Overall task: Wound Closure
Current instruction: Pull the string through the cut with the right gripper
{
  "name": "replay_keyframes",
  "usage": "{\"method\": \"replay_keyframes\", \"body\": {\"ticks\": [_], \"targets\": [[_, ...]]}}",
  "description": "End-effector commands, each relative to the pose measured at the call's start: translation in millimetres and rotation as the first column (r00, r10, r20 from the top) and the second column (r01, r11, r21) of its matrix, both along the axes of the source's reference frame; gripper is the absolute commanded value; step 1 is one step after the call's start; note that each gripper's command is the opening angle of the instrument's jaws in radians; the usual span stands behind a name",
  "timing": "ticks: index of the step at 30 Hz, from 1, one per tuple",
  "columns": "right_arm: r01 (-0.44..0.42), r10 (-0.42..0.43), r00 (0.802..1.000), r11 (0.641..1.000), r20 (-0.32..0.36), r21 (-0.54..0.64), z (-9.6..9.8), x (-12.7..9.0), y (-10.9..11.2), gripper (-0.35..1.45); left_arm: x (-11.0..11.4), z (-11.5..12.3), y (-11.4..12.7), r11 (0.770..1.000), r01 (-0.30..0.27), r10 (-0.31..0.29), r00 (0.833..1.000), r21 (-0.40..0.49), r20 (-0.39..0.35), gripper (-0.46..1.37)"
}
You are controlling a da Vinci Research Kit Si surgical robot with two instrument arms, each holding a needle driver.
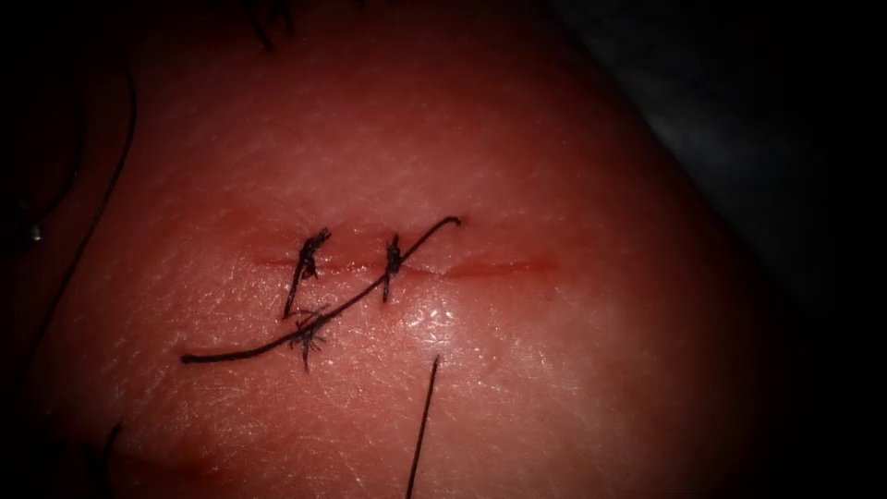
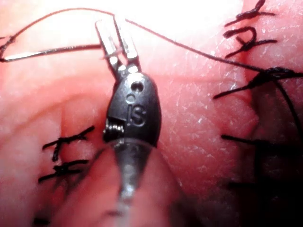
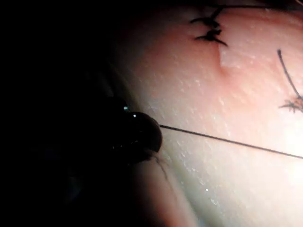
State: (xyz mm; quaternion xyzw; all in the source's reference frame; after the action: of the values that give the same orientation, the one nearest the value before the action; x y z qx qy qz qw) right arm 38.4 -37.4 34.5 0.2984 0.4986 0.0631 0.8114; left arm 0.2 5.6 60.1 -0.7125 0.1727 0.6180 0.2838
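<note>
Endoscope view: tissue [image 1: 517, 370] with a horizontal cut [image 1: 416, 268]; two dark knots [image 1: 309, 259] sit across it. A long dark strand, thread [image 1: 314, 319], lies slanting over the cut, from upper right to lower left. A taut thread runs from the tissue below the cut down out of view.

Left wrist view: left tool [image 2: 116, 40], jaws closed on a thin strand that may be the needle [image 2: 52, 51]; which, cannot tell. More stitches [image 2: 66, 142] nearby.

Right wrist view: right tool [image 3: 139, 135], dark, thread [image 3: 227, 141] running from it.
</note>
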Motion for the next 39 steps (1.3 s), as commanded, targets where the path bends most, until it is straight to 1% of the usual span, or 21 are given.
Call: {"method": "replay_keyframes", "body": {"ticks": [1,3,5,9,10,11,12,14,15,16,18,19,22,25,28,31,32,33,35,36,39], "targets": [[0.007,-0.007,1.0,1.0,0.001,-0.001,-0.3,0.2,-0.2,-0.35,0.0,0.0,0.0,1.0,-0.009,0.009,1.0,-0.002,0.001,-0.35],[0.02,-0.02,1.0,1.0,0.009,0.003,-1.0,1.0,-0.9,-0.35,0.0,0.0,0.0,1.0,-0.008,0.008,1.0,-0.002,0.001,-0.35],[0.038,-0.038,0.999,0.999,0.001,-0.029,-1.3,1.8,-1.1,-0.35,0.0,0.0,-0.1,1.0,-0.008,0.008,1.0,-0.002,0.001,-0.35],[0.066,-0.069,0.997,0.993,-0.027,-0.102,-0.8,2.3,-0.3,-0.35,0.0,0.0,-0.1,1.0,-0.008,0.008,1.0,-0.002,0.001,-0.35],[0.064,-0.067,0.997,0.992,-0.03,-0.106,-0.6,2.3,-0.1,-0.17,0.0,0.0,-0.1,1.0,-0.009,0.009,1.0,-0.002,0.001,-0.35],[0.056,-0.06,0.998,0.992,-0.036,-0.11,-0.4,2.2,0.3,0.11,0.0,0.0,-0.1,1.0,-0.009,0.009,1.0,-0.002,0.001,-0.35],[0.043,-0.049,0.998,0.992,-0.047,-0.118,-0.1,1.9,0.9,0.53,0.0,0.0,-0.1,1.0,-0.009,0.009,1.0,-0.002,0.001,-0.35],[0.009,-0.016,0.999,0.988,-0.043,-0.152,0.2,1.6,1.7,0.96,0.0,0.0,0.0,1.0,-0.009,0.009,1.0,-0.002,0.001,-0.35],[-0.011,0.003,0.999,0.983,-0.044,-0.184,0.3,1.2,2.5,1.1,0.0,0.0,0.0,1.0,-0.009,0.009,1.0,0.003,0.005,-0.35],[-0.024,0.016,0.999,0.981,-0.045,-0.194,0.4,0.8,3.1,1.17,0.0,0.0,0.0,1.0,-0.009,0.009,1.0,0.003,0.005,-0.35],[-0.046,0.036,0.998,0.978,-0.052,-0.203,0.4,-0.1,4.4,1.2,0.0,0.0,0.0,1.0,-0.009,0.009,1.0,0.003,0.005,-0.35],[-0.062,0.05,0.997,0.975,-0.065,-0.213,0.2,-1.1,5.7,1.2,0.0,0.1,0.0,1.0,-0.009,0.009,1.0,0.003,0.005,-0.35],[-0.085,0.068,0.995,0.967,-0.079,-0.242,-0.1,-2.4,7.7,1.19,0.0,0.1,0.0,1.0,-0.01,0.01,1.0,0.003,0.005,-0.35],[-0.118,0.096,0.991,0.956,-0.096,-0.269,-0.6,-4.1,10.3,1.19,0.0,0.1,0.0,1.0,-0.012,0.012,1.0,0.004,0.004,-0.35],[-0.151,0.124,0.986,0.947,-0.11,-0.285,-1.3,-5.7,12.4,1.19,0.0,0.1,0.0,1.0,-0.012,0.012,1.0,0.004,0.004,-0.35],[-0.173,0.143,0.982,0.942,-0.121,-0.287,-2.1,-7.0,13.4,1.19,0.1,0.2,0.0,1.0,-0.013,0.013,1.0,0.003,0.004,-0.35],[-0.186,0.155,0.98,0.941,-0.127,-0.283,-2.9,-8.1,13.8,1.21,0.1,0.2,0.0,1.0,-0.013,0.013,1.0,0.003,0.005,-0.35],[-0.186,0.155,0.98,0.941,-0.127,-0.283,-2.9,-8.1,13.8,1.21,0.1,0.2,0.0,1.0,-0.013,0.013,1.0,0.003,0.005,-0.35],[-0.202,0.165,0.975,0.94,-0.151,-0.276,-4.1,-9.8,14.0,1.2,0.1,0.2,0.1,1.0,-0.014,0.014,1.0,0.004,0.005,-0.35],[-0.203,0.165,0.974,0.94,-0.155,-0.273,-4.4,-10.2,14.0,1.19,0.1,0.2,0.1,1.0,-0.014,0.014,1.0,0.003,0.006,-0.35],[-0.21,0.167,0.97,0.941,-0.176,-0.267,-6.2,-12.6,14.1,1.18,0.1,0.3,0.1,1.0,-0.014,0.014,1.0,0.003,0.006,-0.35]]}}
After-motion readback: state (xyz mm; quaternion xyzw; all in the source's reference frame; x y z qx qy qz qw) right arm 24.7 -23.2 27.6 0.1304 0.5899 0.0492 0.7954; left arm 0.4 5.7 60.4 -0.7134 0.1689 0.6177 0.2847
